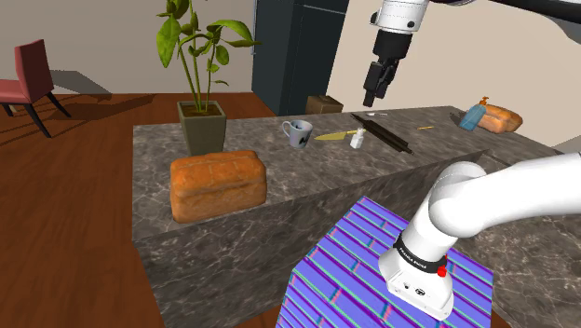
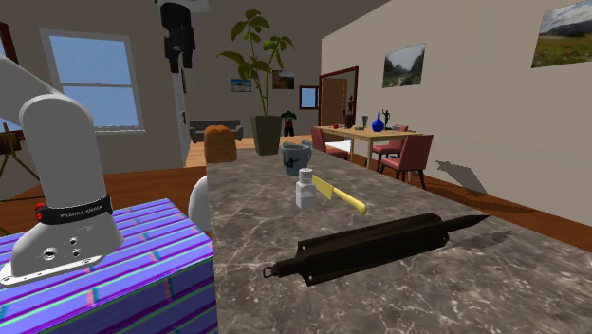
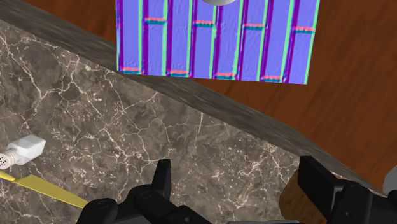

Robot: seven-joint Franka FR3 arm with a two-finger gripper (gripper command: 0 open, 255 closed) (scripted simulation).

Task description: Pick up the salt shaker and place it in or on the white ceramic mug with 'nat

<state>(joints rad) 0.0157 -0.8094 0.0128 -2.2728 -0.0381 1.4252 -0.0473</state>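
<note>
Marble-patterned counter (image 1: 307, 186) in a house with a wooden floor, with a robot arm's black gripper (image 1: 374, 91) hanging high above it, its two fingers (image 3: 163, 181) spread wide and nothing between them. A small white salt shaker (image 2: 305, 189) stands upright on the counter, well below the fingers and out past one of them, not in the gap. A pale mug (image 2: 295, 158) with a dark print stands nearer to the fingers than the shaker does. A yellow knife (image 2: 338, 195) lies just beside the shaker, and a long black rolling pin (image 2: 370, 247) lies near it. The shaker looks light and rigid, probably smooth and a little slippery, with a squarish body and what seems a narrower cap, though it is too small to be sure. A sensible hold is across the body's flat sides, below the cap, with the fingers coming straight down clear of the knife.
</note>
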